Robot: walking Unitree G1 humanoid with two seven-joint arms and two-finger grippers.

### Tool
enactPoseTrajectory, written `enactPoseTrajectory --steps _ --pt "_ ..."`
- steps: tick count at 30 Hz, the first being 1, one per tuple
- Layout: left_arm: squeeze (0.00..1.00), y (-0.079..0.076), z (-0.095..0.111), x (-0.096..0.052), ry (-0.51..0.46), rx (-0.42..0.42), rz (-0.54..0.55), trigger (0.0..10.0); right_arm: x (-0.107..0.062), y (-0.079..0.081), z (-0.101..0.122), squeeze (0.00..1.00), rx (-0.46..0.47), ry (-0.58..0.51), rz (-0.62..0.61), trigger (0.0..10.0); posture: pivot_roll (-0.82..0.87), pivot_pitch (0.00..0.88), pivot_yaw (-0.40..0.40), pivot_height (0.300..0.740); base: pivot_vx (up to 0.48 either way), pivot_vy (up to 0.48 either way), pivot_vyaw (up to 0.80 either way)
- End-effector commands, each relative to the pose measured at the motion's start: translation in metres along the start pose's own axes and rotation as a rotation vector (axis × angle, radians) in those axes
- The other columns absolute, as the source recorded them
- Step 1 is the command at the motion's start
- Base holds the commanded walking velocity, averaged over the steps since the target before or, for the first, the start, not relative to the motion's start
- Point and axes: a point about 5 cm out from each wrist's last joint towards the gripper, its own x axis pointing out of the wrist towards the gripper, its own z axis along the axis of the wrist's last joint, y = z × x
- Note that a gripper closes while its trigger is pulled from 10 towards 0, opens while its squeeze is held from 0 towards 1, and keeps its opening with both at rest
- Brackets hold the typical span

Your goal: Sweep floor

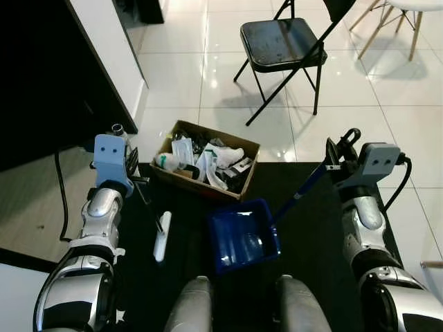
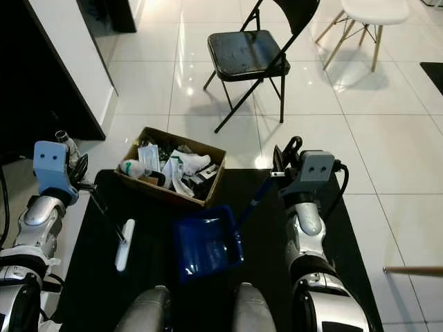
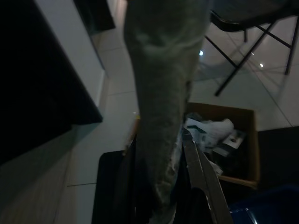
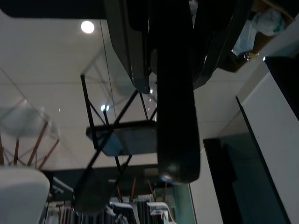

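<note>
A blue dustpan (image 1: 242, 238) sits on the black mat (image 1: 311, 235) just in front of my knees, its long blue handle (image 1: 304, 188) rising to the right. My right gripper (image 1: 340, 151) is shut on the top of that handle; the right wrist view has the dark handle (image 4: 175, 93) between the fingers. A small brush with a white head (image 1: 160, 236) and a thin black stick lies slanted on the mat at the left. My left gripper (image 1: 131, 163) is shut on the stick's upper end.
A cardboard box (image 1: 243, 146) full of crumpled paper and packaging stands at the mat's far edge. Beyond it on the white tiles is a black folding chair (image 1: 284, 41). A dark cabinet (image 1: 48, 83) runs along the left, and a wooden-legged chair (image 1: 398, 21) stands far right.
</note>
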Motion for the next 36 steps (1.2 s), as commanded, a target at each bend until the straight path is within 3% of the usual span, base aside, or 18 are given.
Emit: enactPoseTrajectory --steps 1,17,22,29,36 --pt "0.0 0.0 0.01 0.002 -0.071 0.006 -0.006 10.0 -0.002 -0.003 0.005 0.0 -0.005 -0.039 -0.013 10.0 0.01 0.055 0.038 0.74 0.0 0.0 0.0" --pt "0.0 0.007 0.016 0.008 -0.052 0.077 0.018 10.0 -0.014 0.001 -0.007 0.0 -0.01 -0.001 -0.028 10.0 0.01 0.062 0.05 0.74 0.0 0.0 0.0" --pt "0.0 0.008 0.022 0.012 -0.059 0.097 0.011 10.0 -0.016 0.002 -0.015 0.0 -0.013 0.055 -0.024 10.0 0.02 0.089 0.055 0.74 0.0 0.0 0.0" --pt "0.0 0.01 0.028 0.015 -0.079 0.134 0.002 10.0 -0.008 0.016 -0.016 0.0 -0.015 0.078 0.011 10.0 0.05 0.178 0.033 0.74 0.0 0.0 0.0" --pt "0.0 0.014 0.037 0.015 -0.143 0.114 0.019 10.0 0.006 0.026 -0.006 0.0 0.01 0.028 0.013 10.0 0.06 0.229 0.014 0.74 0.0 0.0 0.0"
